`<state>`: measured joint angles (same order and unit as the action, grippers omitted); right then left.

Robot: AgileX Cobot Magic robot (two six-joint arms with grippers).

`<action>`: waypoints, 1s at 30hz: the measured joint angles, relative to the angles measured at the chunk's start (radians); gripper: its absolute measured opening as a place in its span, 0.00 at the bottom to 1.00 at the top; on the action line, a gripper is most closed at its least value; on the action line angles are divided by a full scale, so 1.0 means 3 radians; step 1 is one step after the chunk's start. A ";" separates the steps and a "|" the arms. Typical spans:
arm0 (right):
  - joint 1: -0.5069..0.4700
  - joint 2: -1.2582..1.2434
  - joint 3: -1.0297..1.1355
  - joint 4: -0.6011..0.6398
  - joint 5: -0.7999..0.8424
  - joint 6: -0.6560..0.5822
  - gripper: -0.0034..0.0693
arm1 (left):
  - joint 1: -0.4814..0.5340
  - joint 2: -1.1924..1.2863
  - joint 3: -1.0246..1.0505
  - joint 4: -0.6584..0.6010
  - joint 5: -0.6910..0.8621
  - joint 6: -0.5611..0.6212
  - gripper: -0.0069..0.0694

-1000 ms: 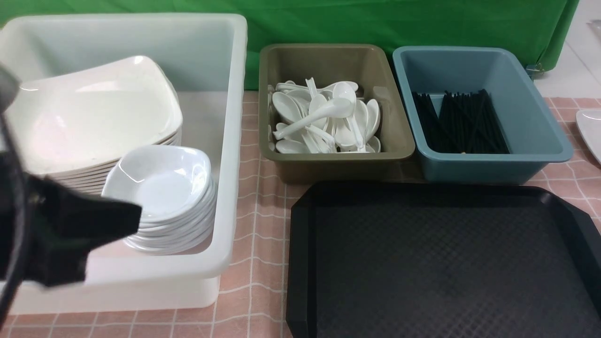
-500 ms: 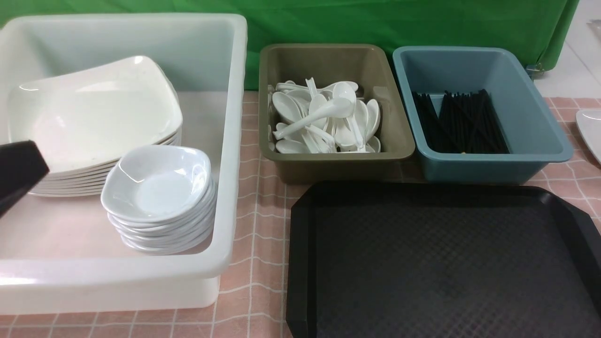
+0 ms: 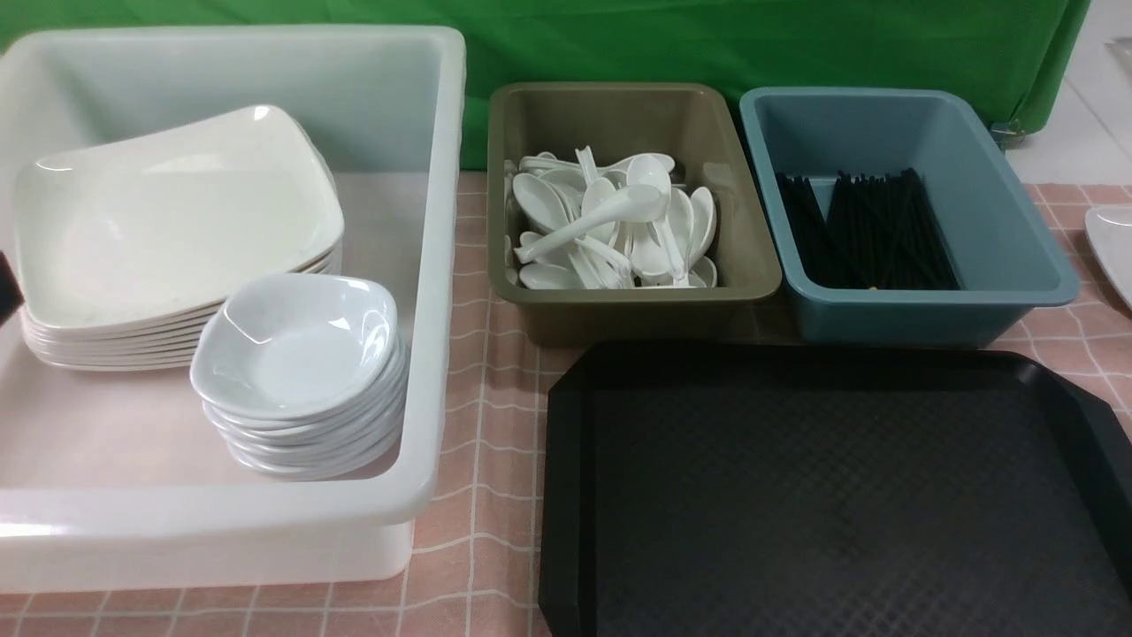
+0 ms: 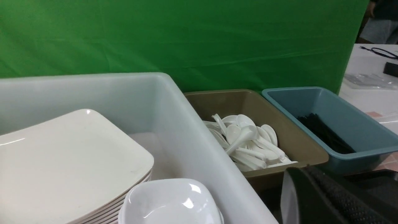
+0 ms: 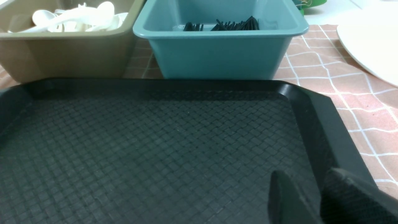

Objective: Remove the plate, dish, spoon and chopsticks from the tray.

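Gone from the front view since a second ago, left fingers (image 4: 314,199), state unclear; right fingers (image 5: 323,199) slightly parted over bare tray (image 3: 831,495), plate (image 3: 168,221) and dish (image 3: 296,345) atop stacks in white tub (image 3: 433,265).

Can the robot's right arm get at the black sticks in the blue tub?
Probably yes. The blue tub is open on top, the black sticks lie uncovered inside, and the black tray in front of it is bare. The right gripper sits low over the tray, so it must rise over the tub's wall.
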<state>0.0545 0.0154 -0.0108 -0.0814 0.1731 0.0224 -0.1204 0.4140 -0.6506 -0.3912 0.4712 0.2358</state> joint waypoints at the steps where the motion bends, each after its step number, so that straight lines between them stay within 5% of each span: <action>1: 0.0000 0.0000 0.0000 0.0000 0.0000 0.0000 0.38 | 0.0000 0.0000 0.0043 0.0003 -0.0044 -0.0047 0.09; 7: 0.0000 0.0000 0.0000 0.0000 0.0000 0.0000 0.38 | 0.0000 -0.0018 0.0508 0.0042 -0.0578 -0.0204 0.09; 12: 0.0000 0.0000 0.0000 0.0000 0.0000 0.0000 0.38 | 0.0003 -0.0411 0.1356 0.0800 -0.1447 -0.0898 0.10; 20: 0.0000 0.0000 0.0000 0.0000 0.0000 0.0000 0.38 | 0.0278 -0.1131 0.2169 0.1562 -0.1505 -0.1755 0.10; 24: 0.0000 0.0000 0.0000 0.0000 0.0000 0.0000 0.38 | 0.0448 -0.1338 0.2185 0.1601 -0.1286 -0.1727 0.10; 30: 0.0000 0.0000 0.0000 0.0000 0.0000 0.0000 0.38 | 0.0497 -0.1381 0.2188 0.1365 -0.0840 -0.1154 0.10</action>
<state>0.0545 0.0154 -0.0108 -0.0814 0.1731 0.0224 0.0288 -0.0004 0.0057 0.0182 0.2192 -0.1105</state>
